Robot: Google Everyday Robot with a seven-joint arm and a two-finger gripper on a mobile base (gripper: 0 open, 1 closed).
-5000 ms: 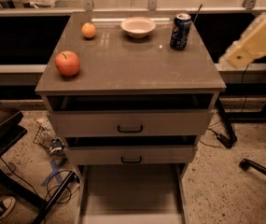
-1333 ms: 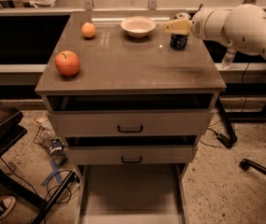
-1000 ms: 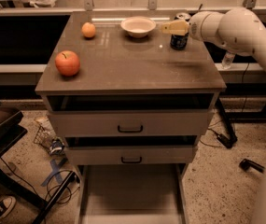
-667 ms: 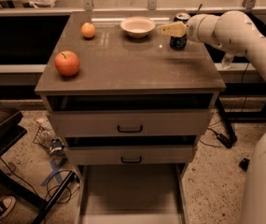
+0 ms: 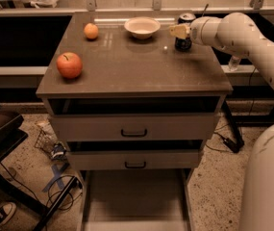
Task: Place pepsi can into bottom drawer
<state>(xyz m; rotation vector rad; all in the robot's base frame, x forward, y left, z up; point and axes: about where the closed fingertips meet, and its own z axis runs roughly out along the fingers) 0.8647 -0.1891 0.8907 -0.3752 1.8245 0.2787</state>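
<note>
Gripper (image 5: 176, 31) at far right of cabinet top (image 5: 127, 69), overlapping pepsi can (image 5: 182, 44); whether clamped on it, cannot tell. Bottom drawer (image 5: 135, 203) open, nearest.

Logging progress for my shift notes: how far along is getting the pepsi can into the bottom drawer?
Done: the bottom drawer already stands pulled out. In hand: the end effector is at the pepsi can, which sits on the cabinet top. Left: lifting the can and setting it in the drawer.

Dim light; pincer (image 5: 177, 31) at pepsi can (image 5: 183, 44)
</note>
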